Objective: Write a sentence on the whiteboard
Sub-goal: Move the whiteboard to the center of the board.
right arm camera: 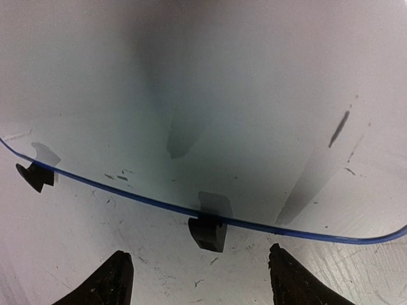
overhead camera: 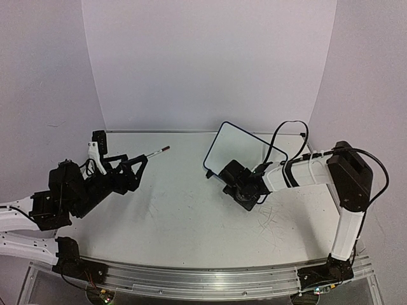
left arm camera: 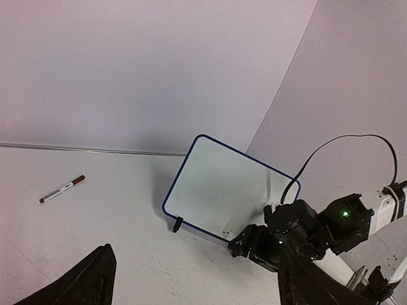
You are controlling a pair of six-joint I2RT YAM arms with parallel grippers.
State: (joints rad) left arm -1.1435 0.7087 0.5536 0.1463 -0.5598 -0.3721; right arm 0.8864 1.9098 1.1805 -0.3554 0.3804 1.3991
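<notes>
On the table (overhead camera: 184,216) stands one whiteboard (overhead camera: 245,149), white with a thin blue rim and rounded corners, resting on its lower edge and leaning back. It has two black feet, both clipped to that lower rim and touching the table: one (right arm camera: 208,232) near the middle of the edge and one (right arm camera: 35,175) toward the corner. In the right wrist view, one short dark stroke (right arm camera: 338,129) and a few small specks show on the board's face; I cannot read them as words. There is one marker (left arm camera: 62,189), white with a dark red end, lying flat on the table to the left of the board and well apart from it, touched by neither arm. There are two arms. The right gripper (right arm camera: 199,252) sits just in front of the board's lower edge, its two fingers spread wide with nothing between them and the middle foot just beyond the gap. The left gripper (left arm camera: 197,254) is well to the left of the board and faces it, its fingers likewise spread wide and holding nothing. One black cable (left arm camera: 343,143) loops above the right arm beside the board.
</notes>
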